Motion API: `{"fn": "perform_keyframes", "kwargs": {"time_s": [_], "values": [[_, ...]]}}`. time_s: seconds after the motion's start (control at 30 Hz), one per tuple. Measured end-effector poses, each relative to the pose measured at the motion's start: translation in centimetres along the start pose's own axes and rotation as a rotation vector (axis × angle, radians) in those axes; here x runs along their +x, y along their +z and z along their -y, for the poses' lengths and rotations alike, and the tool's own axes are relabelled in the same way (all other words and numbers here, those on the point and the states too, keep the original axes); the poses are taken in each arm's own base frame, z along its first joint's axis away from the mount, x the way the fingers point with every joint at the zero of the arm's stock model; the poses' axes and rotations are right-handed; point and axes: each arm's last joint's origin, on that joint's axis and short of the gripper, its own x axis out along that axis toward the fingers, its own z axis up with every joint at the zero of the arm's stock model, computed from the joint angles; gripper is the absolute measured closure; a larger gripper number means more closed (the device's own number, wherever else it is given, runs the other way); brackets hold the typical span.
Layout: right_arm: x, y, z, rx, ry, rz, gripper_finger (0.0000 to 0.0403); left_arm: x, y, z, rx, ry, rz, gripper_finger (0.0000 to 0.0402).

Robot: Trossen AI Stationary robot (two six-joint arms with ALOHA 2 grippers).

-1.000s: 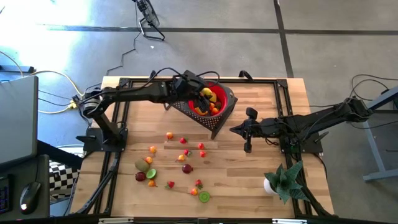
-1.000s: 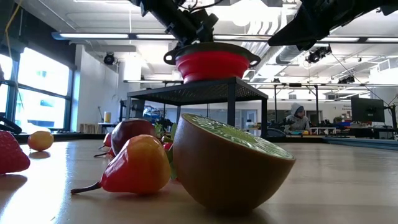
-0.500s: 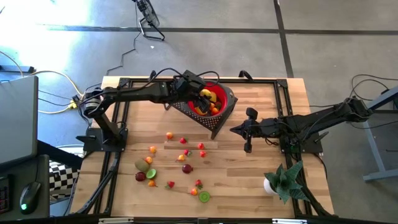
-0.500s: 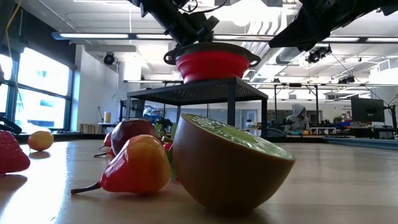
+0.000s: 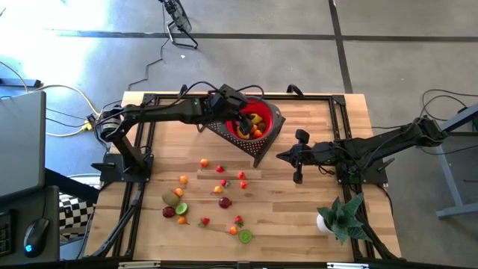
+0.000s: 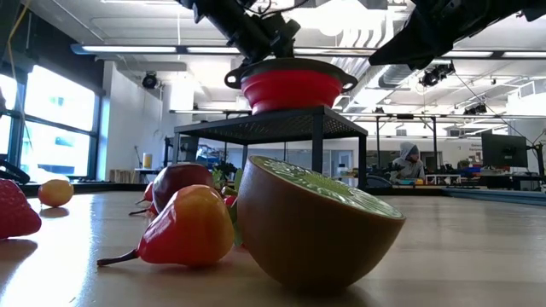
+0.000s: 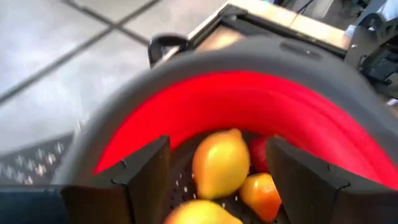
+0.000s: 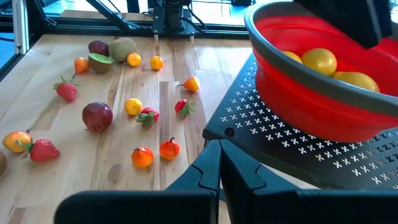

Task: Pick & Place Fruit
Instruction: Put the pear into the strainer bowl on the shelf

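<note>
A red bowl (image 5: 267, 112) stands on a black perforated stand (image 5: 237, 140) at the table's far middle and holds several fruits. My left gripper (image 5: 243, 119) hangs open just inside the bowl's rim. In the left wrist view its fingers stand on either side of a yellow fruit (image 7: 221, 163) lying in the bowl, with a gap on each side. Several more small fruits (image 5: 213, 196) lie loose on the wooden table in front of the stand. My right gripper (image 5: 287, 156) is shut and hovers to the right of the stand, with nothing in it.
A spiky green plant in a white pot (image 5: 340, 217) stands at the table's near right corner. Black frame rails (image 5: 142, 142) run along the table's edges. A cut kiwi half (image 6: 320, 226) lies close in front of the low camera. A person (image 6: 409, 160) sits far behind the table.
In the high view a yellow fruit that showed at my left gripper's fingertips a second ago now lies beside them in the red bowl. Both arms have kept still.
</note>
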Motion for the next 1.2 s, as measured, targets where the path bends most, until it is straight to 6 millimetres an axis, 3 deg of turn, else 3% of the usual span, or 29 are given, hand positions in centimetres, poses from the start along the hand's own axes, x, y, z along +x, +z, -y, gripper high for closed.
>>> {"fn": "perform_keyframes", "kwargs": {"time_s": [0.17,0.37,0.6,0.8,1.2], "values": [[0.0,-0.1,0.0,-0.002,0.0,-0.005,0.0401,-1.7,1.2,0.0,0.072,-0.017,0.067,0.0184],[0.0,-0.2,0.0,-0.007,-0.001,-0.021,0.0401,-4.7,1.4,1.3,0.14,-0.062,0.064,0.0275],[0.0,-0.2,0.0,-0.007,-0.001,-0.02,0.0401,-7.5,-0.5,3.2,0.233,-0.104,0.073,0.0392],[0.0,-0.1,0.0,-0.002,0.0,-0.005,0.0401,-10.3,-3.1,3.7,0.278,-0.125,0.123,0.0388],[0.0,0.1,0.0,0.003,0.001,0.01,0.0401,-14.4,-8.7,1.7,0.151,-0.119,0.086,0.0399]]}}
